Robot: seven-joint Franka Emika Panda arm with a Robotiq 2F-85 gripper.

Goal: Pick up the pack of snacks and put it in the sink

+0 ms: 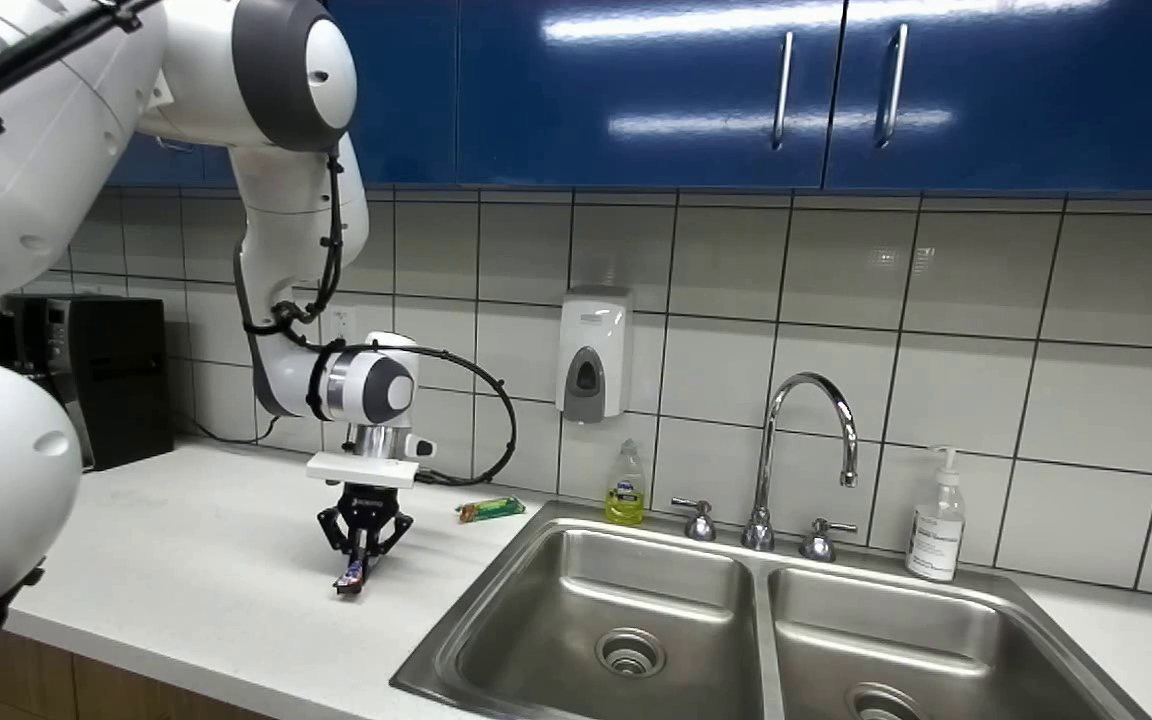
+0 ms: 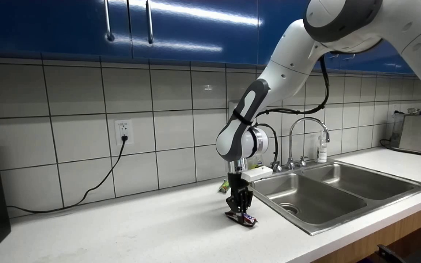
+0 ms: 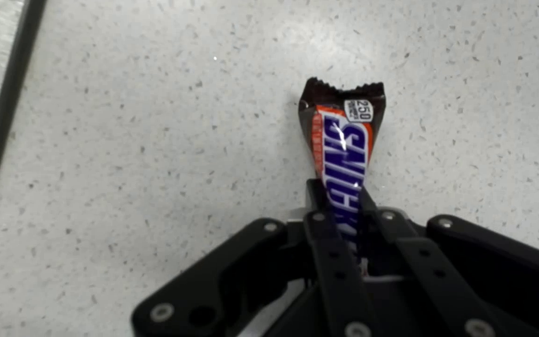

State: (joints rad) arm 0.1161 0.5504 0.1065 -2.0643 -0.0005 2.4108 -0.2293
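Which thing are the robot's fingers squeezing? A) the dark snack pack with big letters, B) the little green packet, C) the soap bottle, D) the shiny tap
A: in the wrist view, the fingers pinch the snack pack from both sides.

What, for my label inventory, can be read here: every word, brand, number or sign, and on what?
"SNICK" on the dark brown and orange crinkly packet; the jaws hide what follows.
"250" on its white badge; fine print blurred.
Unreadable, too small or blurred: the packet's orange strip, labels on the clear plastic pump bottle and clear bottle of yellow-green liquid, markings on the white wall dispenser, white outlet plate and black housing above the jaws.
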